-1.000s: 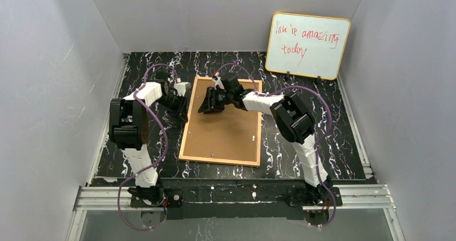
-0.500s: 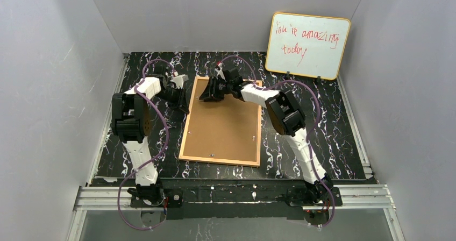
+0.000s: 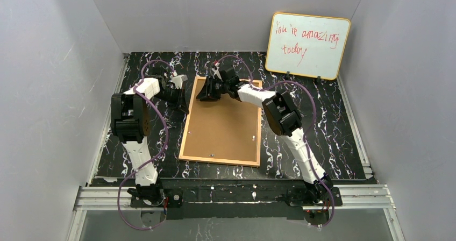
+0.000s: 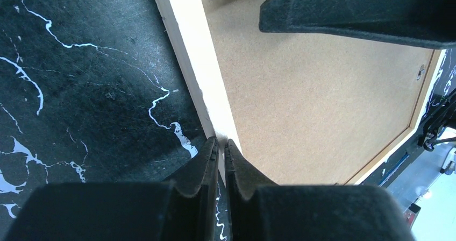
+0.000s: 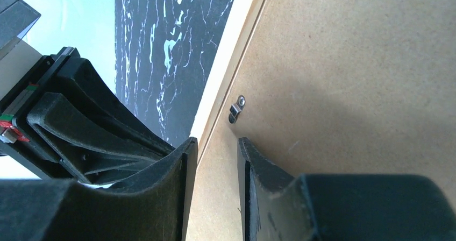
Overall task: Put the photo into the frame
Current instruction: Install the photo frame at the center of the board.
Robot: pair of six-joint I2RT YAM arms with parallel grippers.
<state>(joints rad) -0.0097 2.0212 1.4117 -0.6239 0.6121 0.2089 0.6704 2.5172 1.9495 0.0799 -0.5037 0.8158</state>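
The frame (image 3: 185, 128) lies face down on the black marbled table, its brown fibreboard back panel (image 3: 223, 128) facing up. The photo is not in view. My left gripper (image 3: 183, 102) is shut, its tips (image 4: 221, 140) resting at the frame's left rail (image 4: 188, 52), partway along it. My right gripper (image 3: 203, 94) hovers over the back panel at the far left corner, its jaws a little apart and empty (image 5: 216, 141). A small metal clip (image 5: 235, 112) sits just ahead of it. The right gripper's finger (image 4: 349, 9) shows in the left wrist view.
A whiteboard (image 3: 307, 45) with red handwriting leans on the back wall at the far right. Grey walls enclose the table on three sides. More metal clips (image 3: 252, 138) sit on the panel. The two grippers are close together at the frame's left rail.
My right gripper has moved from mid-panel toward the frame's far left corner. My left gripper has shifted slightly farther along the left rail. The frame has not moved.
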